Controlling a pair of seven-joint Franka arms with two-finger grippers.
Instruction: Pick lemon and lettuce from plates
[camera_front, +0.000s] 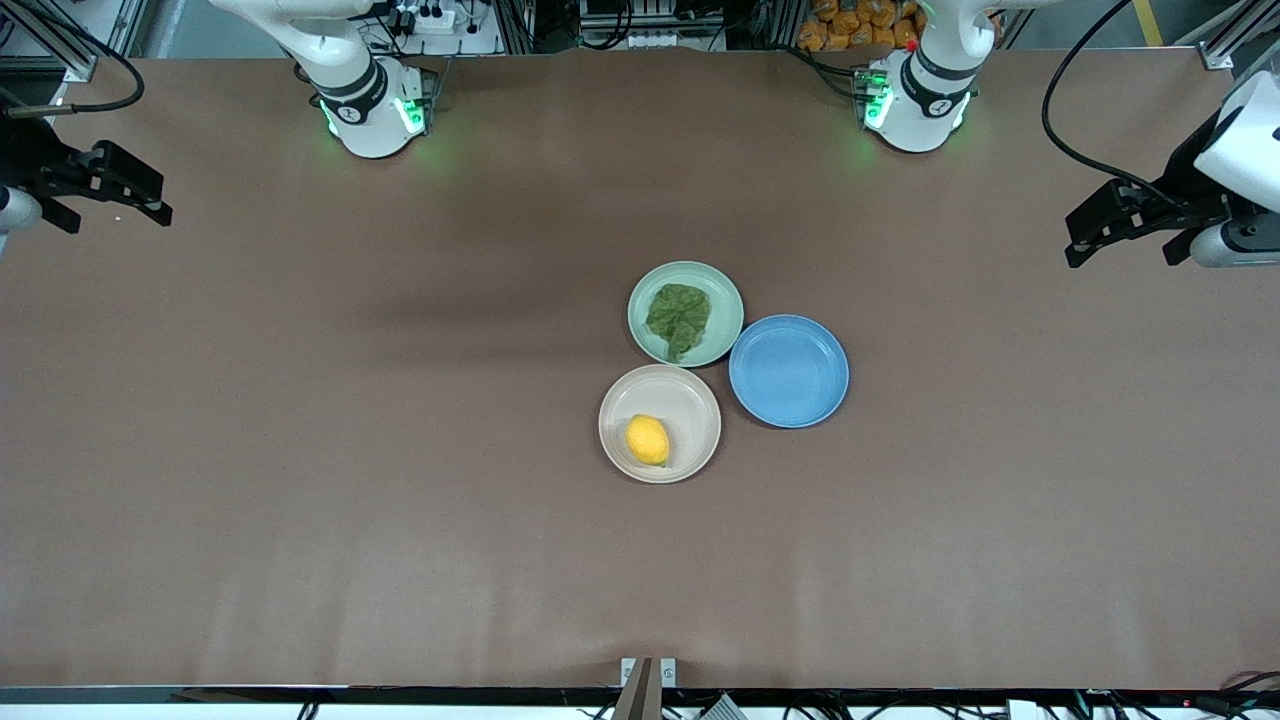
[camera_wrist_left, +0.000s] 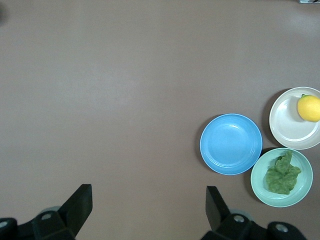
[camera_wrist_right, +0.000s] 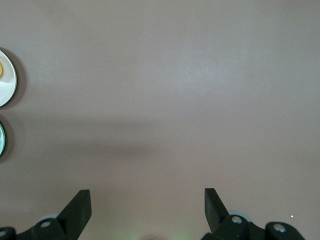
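The yellow lemon (camera_front: 648, 439) lies on the beige plate (camera_front: 685, 398) in the middle of the table. The dark green lettuce (camera_front: 679, 315) lies on the mint green plate (camera_front: 640, 300), just farther from the front camera. My left gripper (camera_front: 1080, 235) is open and empty over the bare table at the left arm's end. My right gripper (camera_front: 160, 200) is open and empty over the right arm's end. The left wrist view shows its open gripper (camera_wrist_left: 149, 195), the lemon (camera_wrist_left: 309, 108), the beige plate (camera_wrist_left: 287, 125), the lettuce (camera_wrist_left: 282, 173) and the mint plate (camera_wrist_left: 300, 197).
An empty blue plate (camera_front: 788, 371) touches the mint plate on the side toward the left arm's end; it also shows in the left wrist view (camera_wrist_left: 231, 144). The right wrist view shows its open gripper (camera_wrist_right: 147, 197) and the beige plate's edge (camera_wrist_right: 6, 87). Brown table all round.
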